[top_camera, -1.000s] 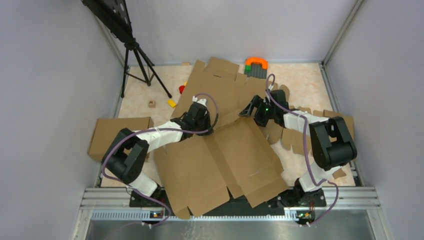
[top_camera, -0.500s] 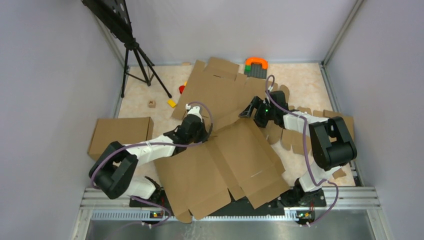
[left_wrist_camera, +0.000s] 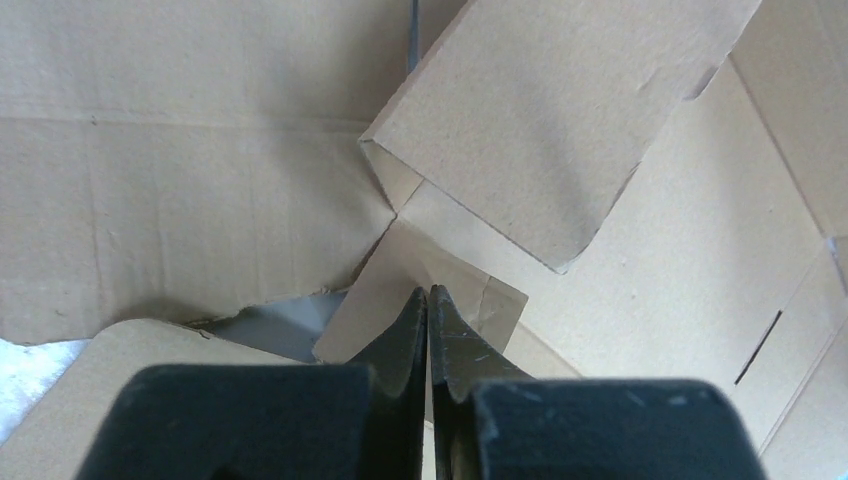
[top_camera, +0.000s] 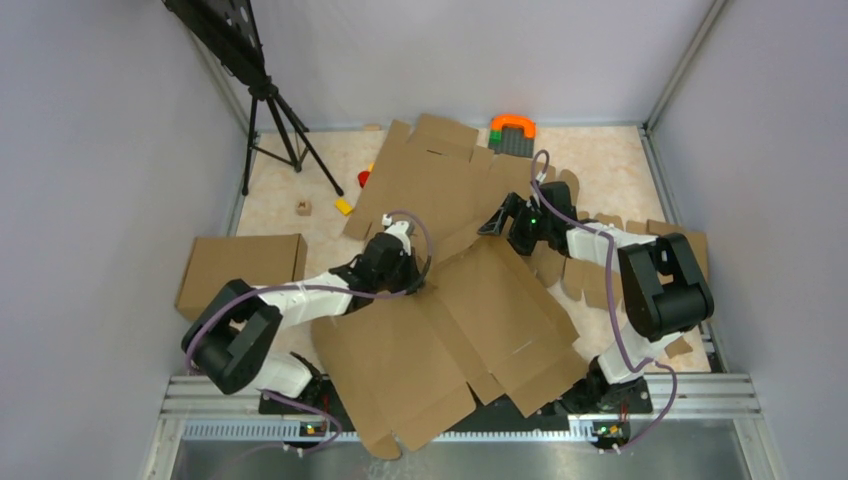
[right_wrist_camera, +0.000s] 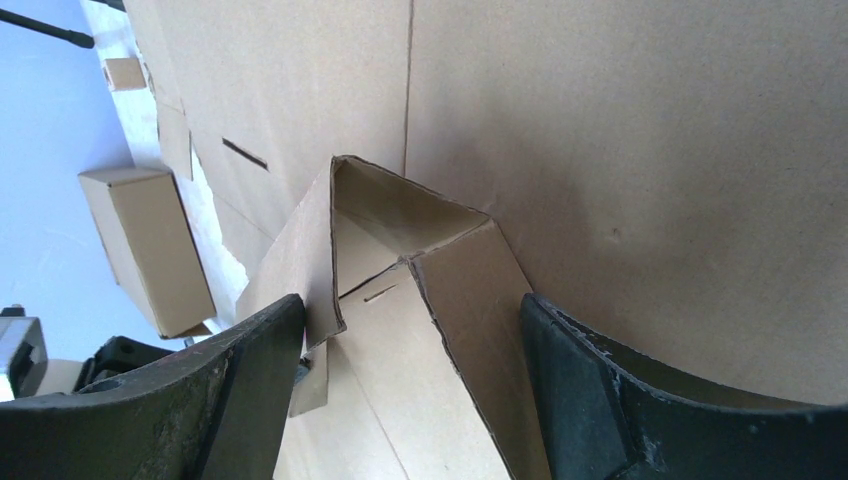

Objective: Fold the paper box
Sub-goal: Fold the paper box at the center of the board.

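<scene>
The paper box (top_camera: 440, 330) is a large brown die-cut sheet lying mostly flat from the far middle of the table to the near rail. My left gripper (top_camera: 418, 275) is shut at its centre crease. In the left wrist view the closed fingertips (left_wrist_camera: 428, 292) touch a small tab beside a raised flap (left_wrist_camera: 540, 130), with nothing gripped between them. My right gripper (top_camera: 498, 218) is open at the sheet's right side. In the right wrist view its wide fingers (right_wrist_camera: 410, 300) straddle a folded-up corner of the box (right_wrist_camera: 400, 215) without clamping it.
A smaller closed cardboard box (top_camera: 240, 272) lies at the left. A black tripod (top_camera: 280, 120) stands at the far left. An orange and green toy (top_camera: 512, 133) and small blocks (top_camera: 343, 206) lie at the back. Cardboard scraps (top_camera: 600, 275) sit at the right.
My left arm pulled back a little toward the near rail. The sheet's near half slid and turned toward the rail, with a corner now over it. The right arm stayed still.
</scene>
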Controlling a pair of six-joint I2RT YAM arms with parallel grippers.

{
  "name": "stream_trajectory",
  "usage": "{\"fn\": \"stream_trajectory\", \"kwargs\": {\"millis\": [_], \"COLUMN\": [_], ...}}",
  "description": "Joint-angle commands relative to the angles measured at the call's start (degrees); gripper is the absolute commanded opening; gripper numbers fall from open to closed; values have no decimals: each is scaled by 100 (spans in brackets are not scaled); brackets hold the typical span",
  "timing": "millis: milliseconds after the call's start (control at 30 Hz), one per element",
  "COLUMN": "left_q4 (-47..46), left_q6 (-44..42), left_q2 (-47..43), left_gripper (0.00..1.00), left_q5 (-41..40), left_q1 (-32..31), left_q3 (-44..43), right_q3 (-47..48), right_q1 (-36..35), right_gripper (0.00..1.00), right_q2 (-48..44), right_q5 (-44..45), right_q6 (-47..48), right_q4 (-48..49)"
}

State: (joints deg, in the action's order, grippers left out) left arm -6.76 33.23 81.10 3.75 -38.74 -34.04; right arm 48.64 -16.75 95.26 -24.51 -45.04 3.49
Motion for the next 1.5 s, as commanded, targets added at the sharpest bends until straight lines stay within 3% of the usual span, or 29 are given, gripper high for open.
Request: {"fn": "stream_trajectory", "kwargs": {"millis": [0,200,500,633,800,900,1067,1467], "left_q4": [-17,574,43,615,2077,2623,2679,2922], "left_q6": [-177,-458,-3,-38,-140,-146,-76,-7], "left_q2": [201,691,1156,795,218,78,-176,-704], "left_gripper": [0,0,0,0,0,7,9,12], "left_q5": [202,-823,-816,-814,-849,-678,-507,-88], "left_q1": [-152,-675,-672,-672,-567,-474,-313,18], "left_q3": [132,-197,102,-256,-1019,-1296,-1106,-1001], "right_q3": [58,65,84,118,207,246,219,248], "right_q1": [-69,-90,-99,-96,-95,-96,-99,-152], "right_gripper": [78,78,78,78,78,76,71,72], "right_q2": [-201,-166,-216,-237,-246,-216,-238,-299], "right_q5": [77,82,143,218,366,377,399,473], "right_q6": [73,83,145,232,408,475,551,632], "right_q4": [47,65,-28,-119,-294,-313,-335,-331]}}
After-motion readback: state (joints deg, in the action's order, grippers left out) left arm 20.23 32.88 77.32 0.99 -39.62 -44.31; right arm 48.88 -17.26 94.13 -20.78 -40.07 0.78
